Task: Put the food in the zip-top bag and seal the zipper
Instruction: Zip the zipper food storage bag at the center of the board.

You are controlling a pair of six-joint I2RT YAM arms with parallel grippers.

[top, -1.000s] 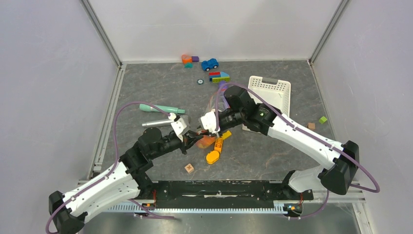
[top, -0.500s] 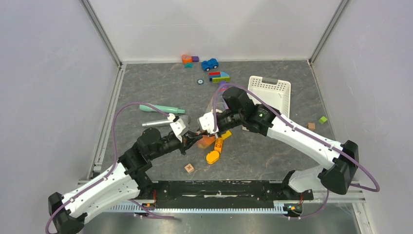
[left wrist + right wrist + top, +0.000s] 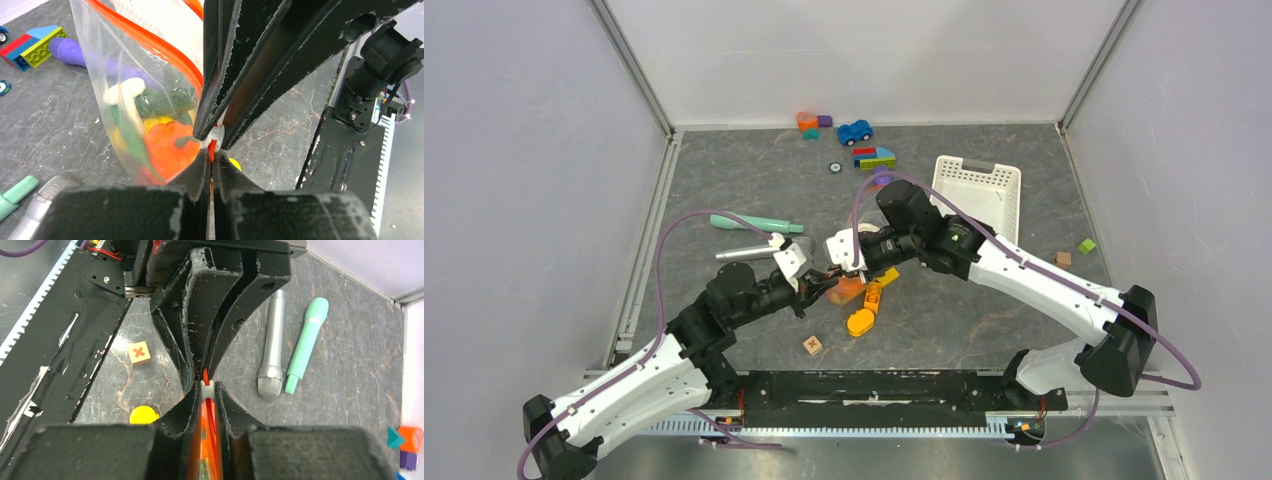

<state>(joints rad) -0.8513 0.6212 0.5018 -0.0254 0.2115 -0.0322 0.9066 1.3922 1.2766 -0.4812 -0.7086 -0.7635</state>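
Left end effector (image 3: 812, 290) is clamped tight on the end of the thin orange-red zipper strip (image 3: 150, 44). The clear floppy zip-top bag (image 3: 107, 65) hangs over mid-worktop (image 3: 724, 170), small plastic toy produce (image 3: 162, 145) already inside. Right end effector (image 3: 836, 262) meets it tip to tip, pinching the same strip right at its small white slider tab (image 3: 215, 136).

My two arms reached forward and inward. My left gripper (image 3: 210, 162) and right gripper (image 3: 205, 390) met tip to tip, each pinched closed.
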